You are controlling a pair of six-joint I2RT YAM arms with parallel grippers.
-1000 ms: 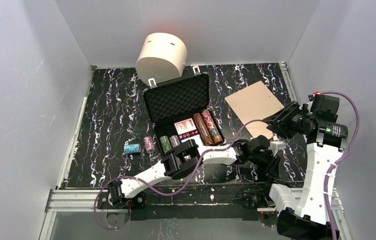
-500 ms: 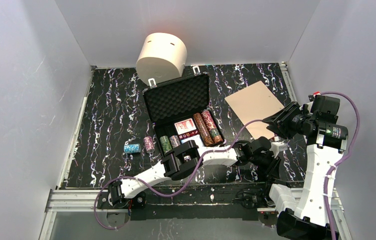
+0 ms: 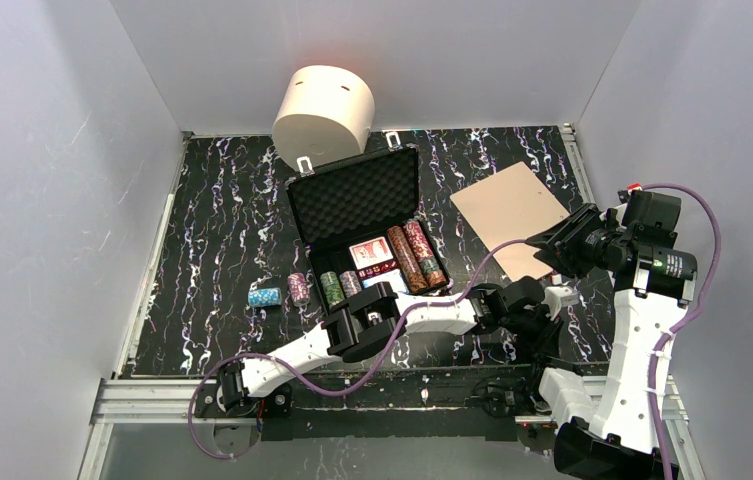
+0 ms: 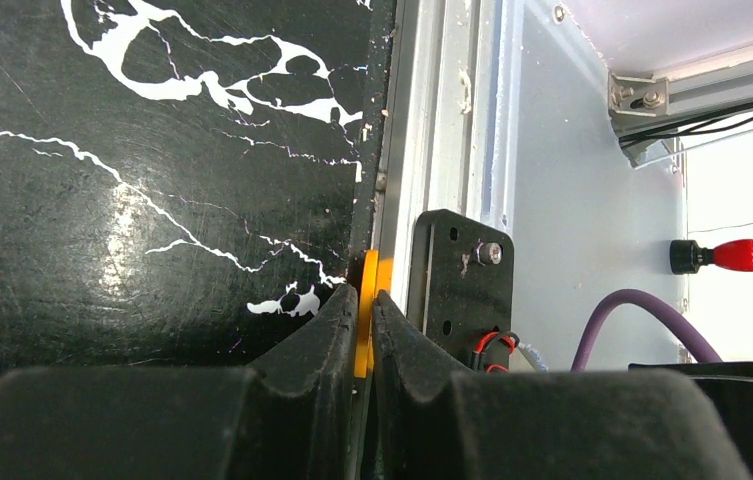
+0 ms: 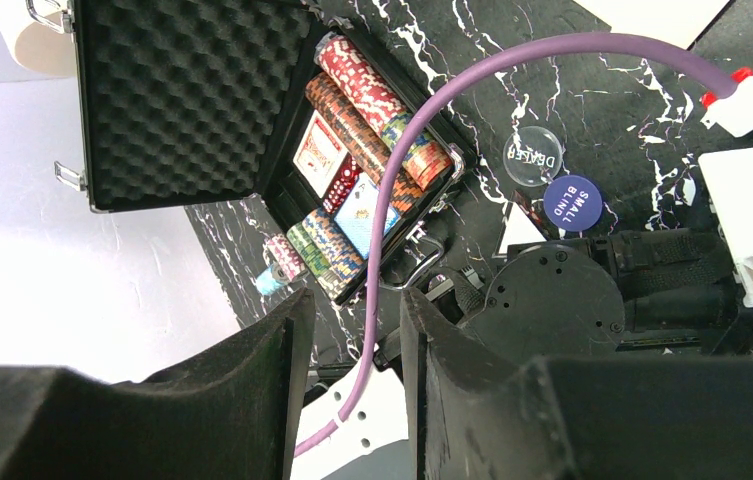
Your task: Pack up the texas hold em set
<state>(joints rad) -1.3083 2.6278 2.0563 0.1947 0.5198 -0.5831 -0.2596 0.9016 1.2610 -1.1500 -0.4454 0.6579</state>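
The black briefcase (image 3: 352, 195) lies open mid-table, its foam lid up; it also shows in the right wrist view (image 5: 172, 100). Its base holds long striped chip stacks (image 3: 410, 256), card decks (image 3: 370, 252) and red dice (image 5: 342, 183). A blue chip stack (image 3: 264, 297) and a pink one (image 3: 298, 288) lie on the table left of the case. My left gripper (image 4: 365, 330) is shut on the yellow button (image 4: 365, 300), held edge-on at the table's near right edge (image 3: 537, 322). My right gripper (image 5: 357, 300) is open and empty, raised at the right (image 3: 555, 245).
A tan board (image 3: 508, 205) lies at the back right. A cream cylinder (image 3: 324, 108) stands behind the case. A clear dealer disc (image 5: 532, 152) and a blue small-blind disc (image 5: 571, 201) lie near the case's right corner. An aluminium rail (image 4: 442, 120) borders the table.
My left arm has turned slightly with the yellow button held. The right arm has hardly moved.
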